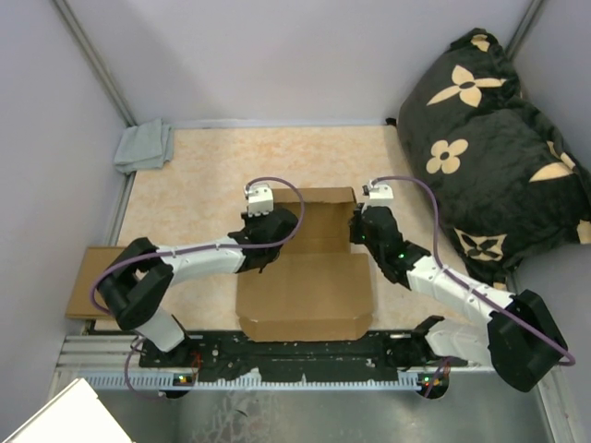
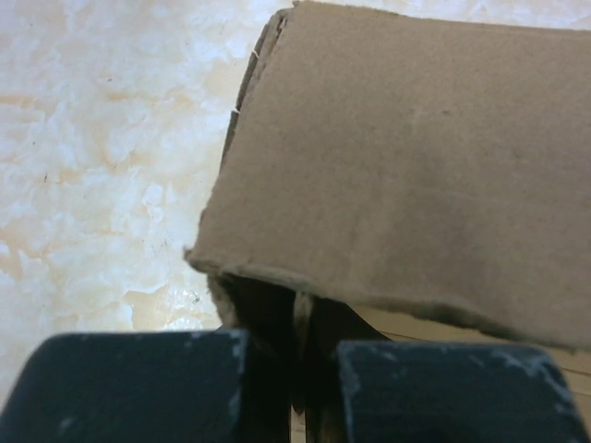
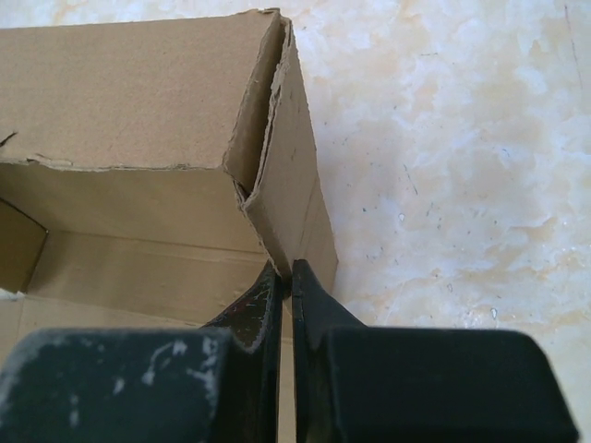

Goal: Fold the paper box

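The paper box (image 1: 305, 293) is plain brown cardboard in the middle of the table, its flat lid panel toward the arms and its back wall raised at the far side. My left gripper (image 1: 269, 228) is at the box's left side. In the left wrist view a broad box panel (image 2: 406, 166) leans over the left gripper (image 2: 300, 325), which is shut on a thin upright cardboard edge. My right gripper (image 1: 362, 227) is at the right side. In the right wrist view the right gripper (image 3: 287, 273) pinches the box's (image 3: 138, 92) upright right side wall near the corner.
A grey cloth (image 1: 143, 146) lies at the far left corner of the beige table (image 1: 203, 175). A smaller cardboard piece (image 1: 90, 281) sits off the left edge. A big black cushion with tan flowers (image 1: 499, 157) fills the far right. A white sheet (image 1: 55, 415) lies bottom left.
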Tool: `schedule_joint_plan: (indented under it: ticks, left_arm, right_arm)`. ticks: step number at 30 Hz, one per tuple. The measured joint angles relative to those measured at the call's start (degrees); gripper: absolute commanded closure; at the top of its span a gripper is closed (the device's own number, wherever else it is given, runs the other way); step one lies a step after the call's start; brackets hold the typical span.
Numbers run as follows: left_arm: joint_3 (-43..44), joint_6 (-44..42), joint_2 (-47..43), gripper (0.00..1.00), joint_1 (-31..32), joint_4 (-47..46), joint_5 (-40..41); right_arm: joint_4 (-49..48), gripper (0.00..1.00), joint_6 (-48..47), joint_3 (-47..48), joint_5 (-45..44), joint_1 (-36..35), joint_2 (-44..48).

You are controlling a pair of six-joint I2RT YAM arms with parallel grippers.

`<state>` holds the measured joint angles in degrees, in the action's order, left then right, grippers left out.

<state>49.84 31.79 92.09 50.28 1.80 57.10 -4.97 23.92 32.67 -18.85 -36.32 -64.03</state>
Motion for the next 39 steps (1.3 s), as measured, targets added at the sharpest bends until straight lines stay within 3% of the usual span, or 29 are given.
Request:
schedule_joint_plan:
  ticks: [2, 4, 8, 16, 25, 27, 28, 29, 30, 33, 34, 39]
  left_arm:
    - [-0.72, 0.24, -0.22, 0.94, 0.39, -0.46, 0.55]
    - [-1.77, 0.11, -0.92, 0.75, 0.5, -1.49, 0.31]
    - [-5.99, -2.05, -4.83, 0.56, 0.55, -2.82, -2.84]
    - [-10.08, -6.23, -12.7, 0.5, 0.63, -4.09, -9.33]
    - [-13.66, -4.68, -16.55, 0.55, 0.63, -3.17, -12.15]
    - [-14.23, -3.63, -15.93, 0.65, 0.63, -2.43, -12.72]
    - [-14.32, -3.26, -15.56, 0.79, 0.63, -2.29, -12.85]
    - [-14.34, -2.99, -15.19, 0.96, 0.63, -2.23, -12.92]
    - [-14.34, -2.6, -14.58, 1.0, 0.66, -2.29, -12.9]
    - [-14.32, -1.75, -12.68, 1.0, 0.68, -2.12, -12.26]
    - [-14.32, -1.73, -12.44, 1.0, 0.7, -2.12, -12.22]
    - [-15.69, -2.21, -14.16, 1.0, 0.72, -4.04, -12.26]
  right_arm:
    - [-0.04, 1.0, 0.57, 0.13, -0.37, -0.07, -0.28]
    - [-0.02, 1.0, 0.85, 0.15, -0.57, -0.2, -0.28]
    - [0.17, 1.0, 1.27, 0.15, -0.57, -0.35, -0.44]
    - [0.98, 0.99, 2.01, 2.4, -0.37, -0.7, -2.8]
    - [1.51, 0.96, 2.71, 2.4, -0.42, -0.7, -2.6]
    - [1.77, 0.95, 2.73, 2.4, -0.39, -0.7, -2.45]
    - [1.84, 0.93, 2.73, 2.4, -0.39, -0.7, -2.45]
    - [1.84, 0.89, 2.75, 2.4, -0.37, -0.7, -2.45]
    - [1.84, 0.84, 2.78, 2.4, -0.35, -0.7, -2.45]
    - [2.1, 0.59, 3.21, 2.38, 0.59, -0.72, -2.34]
    - [2.54, 0.56, 3.5, 2.27, 0.92, -0.76, -2.34]
    - [2.4, 0.5, 3.04, -0.13, 3.28, -0.81, -2.34]
